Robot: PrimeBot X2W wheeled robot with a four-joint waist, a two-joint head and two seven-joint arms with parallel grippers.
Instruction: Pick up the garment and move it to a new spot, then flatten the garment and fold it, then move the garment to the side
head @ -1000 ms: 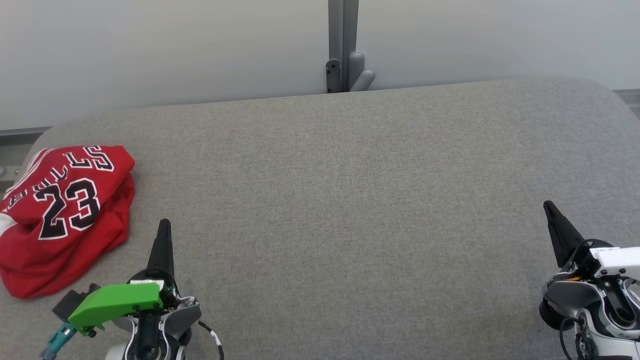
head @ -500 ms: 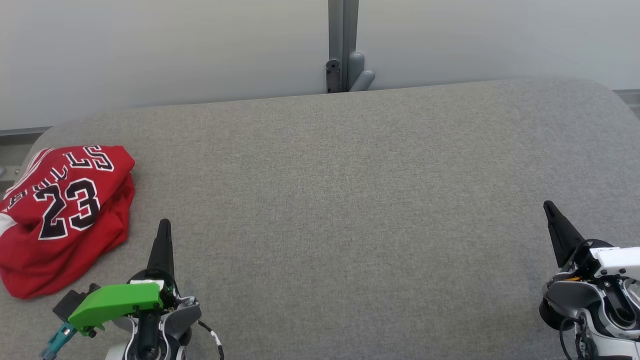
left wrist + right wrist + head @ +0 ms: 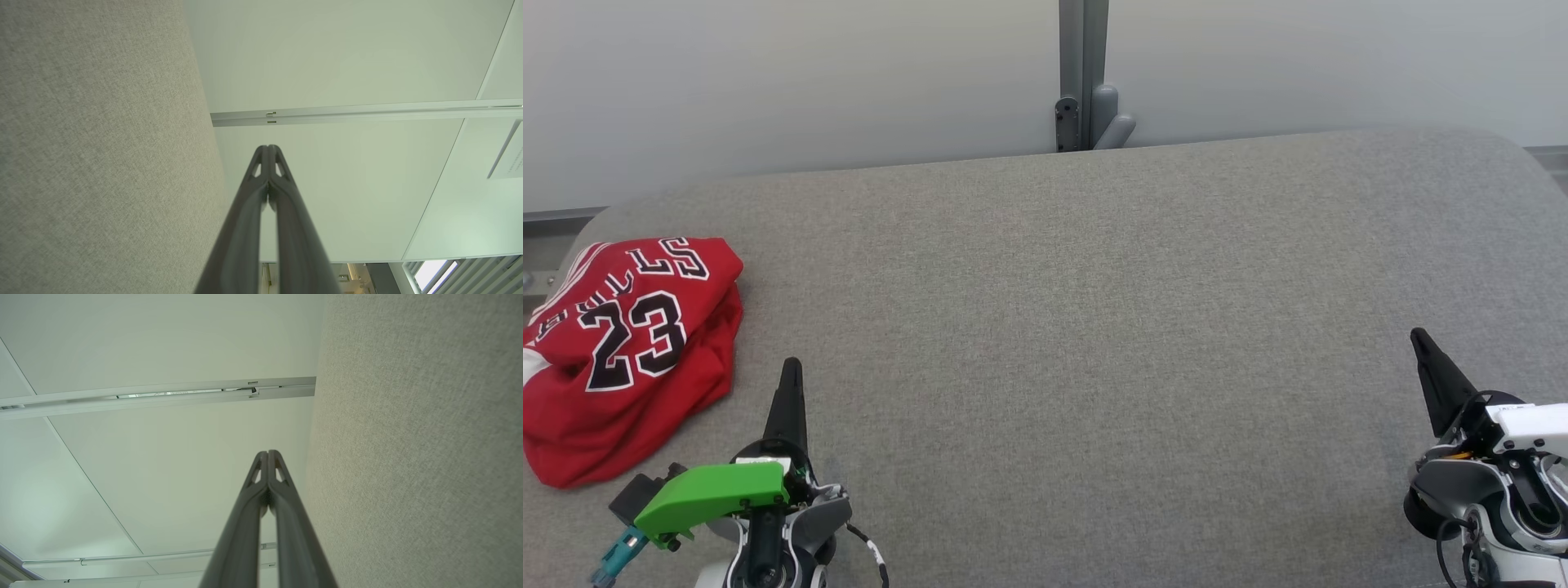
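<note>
- The red jersey (image 3: 629, 351) sits at the far left of the grey surface (image 3: 1054, 327). It lies in a folded, slightly rumpled bundle, with the black "23" and lettering facing up.
- Its left side runs up to the surface's left rim and the edge of the head view.
- The left gripper (image 3: 790, 366) is at lower left, pointing up the view. It is just right of the jersey's near corner and apart from it, touching nothing.
- In the left wrist view, the left gripper (image 3: 268, 148) has its fingers pressed together tip to tip, with nothing between them.
- A green cover (image 3: 715, 490) rides on that wrist.
- The right gripper (image 3: 1419, 336) is at lower right, well apart from the jersey, with bare grey fabric between them.
- In the right wrist view, the right gripper (image 3: 268, 452) is closed too, tips meeting and holding nothing.
- Both wrist views look along the surface toward the pale wall (image 3: 768, 82).
- A grey post (image 3: 1083, 73) stands behind the far edge, about mid-width.
</note>
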